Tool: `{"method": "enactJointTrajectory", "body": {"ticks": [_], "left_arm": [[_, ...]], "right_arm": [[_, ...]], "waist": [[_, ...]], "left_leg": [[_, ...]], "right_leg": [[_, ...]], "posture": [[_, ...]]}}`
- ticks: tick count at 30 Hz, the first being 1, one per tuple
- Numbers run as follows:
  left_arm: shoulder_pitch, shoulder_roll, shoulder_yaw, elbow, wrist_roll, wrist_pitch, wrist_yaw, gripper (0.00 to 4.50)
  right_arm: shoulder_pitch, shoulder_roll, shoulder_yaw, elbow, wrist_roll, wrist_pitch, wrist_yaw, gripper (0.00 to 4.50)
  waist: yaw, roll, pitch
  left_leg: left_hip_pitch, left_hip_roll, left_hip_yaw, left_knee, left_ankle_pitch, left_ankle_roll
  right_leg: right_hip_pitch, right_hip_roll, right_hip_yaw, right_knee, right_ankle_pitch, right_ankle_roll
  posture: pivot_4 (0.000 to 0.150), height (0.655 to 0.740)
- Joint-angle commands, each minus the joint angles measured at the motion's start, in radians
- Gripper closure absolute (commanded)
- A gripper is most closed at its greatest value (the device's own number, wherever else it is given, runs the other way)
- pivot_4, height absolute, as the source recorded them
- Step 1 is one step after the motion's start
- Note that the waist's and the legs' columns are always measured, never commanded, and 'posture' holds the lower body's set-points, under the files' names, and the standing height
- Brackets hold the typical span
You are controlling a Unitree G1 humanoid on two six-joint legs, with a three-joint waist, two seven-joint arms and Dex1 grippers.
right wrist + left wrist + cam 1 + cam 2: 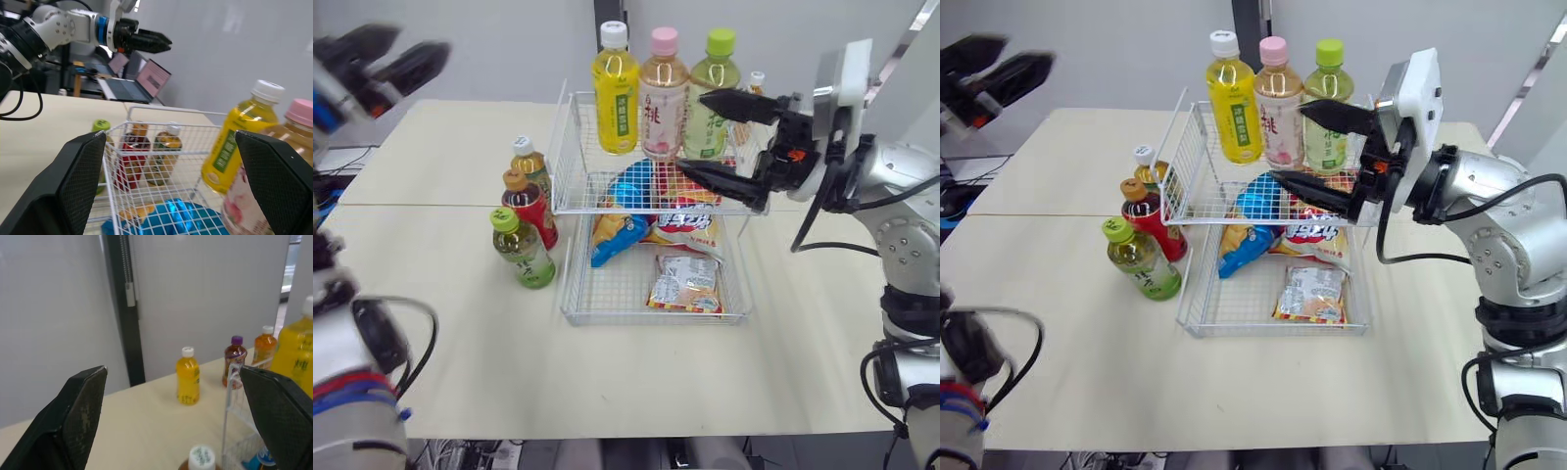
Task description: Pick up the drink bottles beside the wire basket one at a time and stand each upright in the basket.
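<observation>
Pale table [460, 323] under a grey wall carries the wire basket [607, 320], with a yellow bottle [616, 93], pink bottle [663, 98] and green bottle [710, 103] already upright on its upper shelf. At the basket's nine o'clock three more stand clustered on the tabletop: green-capped bottle [524, 250], red bottle [532, 208], white-capped bottle [530, 162]. The right gripper [691, 133] hovers at the basket's two o'clock, jaws wide apart, empty. The left gripper [419, 44] hangs high at ten o'clock, jaws also apart. Full plastic bottles are probably fairly heavy, stiff and smooth; the labelled mid-body looks the safest hold
</observation>
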Motion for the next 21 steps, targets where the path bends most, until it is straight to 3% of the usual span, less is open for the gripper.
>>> {"method": "enactJointTrajectory", "body": {"ticks": [1, 9, 12, 16, 21], "left_arm": [[0.318, -0.032, 0.225, -0.276, -0.058, 0.070, 0.003, 0.03], [0.961, -0.300, 0.525, -0.883, -0.301, 0.247, 0.048, 0.03], [1.096, -0.377, 0.578, -1.042, -0.432, 0.299, 0.121, 0.03], [1.159, -0.397, 0.557, -1.121, -0.522, 0.286, 0.210, 0.03], [1.009, -0.367, 0.365, -1.098, -0.477, 0.213, 0.354, 0.03]], "right_arm": [[-0.051, 0.001, 0.012, 0.033, 0.044, -0.023, 0.147, 0.00], [-0.117, 0.023, 0.082, 0.124, 0.070, 0.014, 0.364, 0.00], [-0.122, 0.040, 0.082, 0.135, 0.060, 0.008, 0.376, 0.00], [-0.120, 0.054, 0.074, 0.140, 0.045, 0.000, 0.369, 0.00], [-0.104, 0.061, 0.058, 0.117, 0.033, -0.004, 0.329, 0.00]], "waist": [[-0.002, 0.000, 0.000], [0.024, -0.005, -0.003], [0.026, -0.005, -0.002], [0.029, -0.005, -0.003], [0.027, -0.004, -0.003]], "left_leg": [[0.000, 0.000, 0.000, 0.000, 0.000, 0.000], [0.000, 0.001, -0.004, 0.000, 0.000, 0.000], [0.006, 0.000, -0.003, 0.000, 0.000, 0.000], [0.017, 0.001, -0.006, -0.001, -0.001, 0.000], [0.019, 0.001, -0.005, 0.000, 0.000, 0.001]], "right_leg": [[0.000, 0.000, 0.000, 0.000, 0.000, 0.000], [0.002, -0.002, -0.002, -0.001, 0.000, 0.000], [0.009, -0.003, -0.001, -0.002, 0.000, 0.000], [0.020, -0.003, -0.001, -0.004, -0.002, 0.000], [0.021, 0.002, 0.000, -0.003, -0.002, 0.000]], "posture": [[0.150, 0.7400], [0.150, 0.7400], [0.150, 0.7400], [0.150, 0.7400], [0.150, 0.7400]]}}
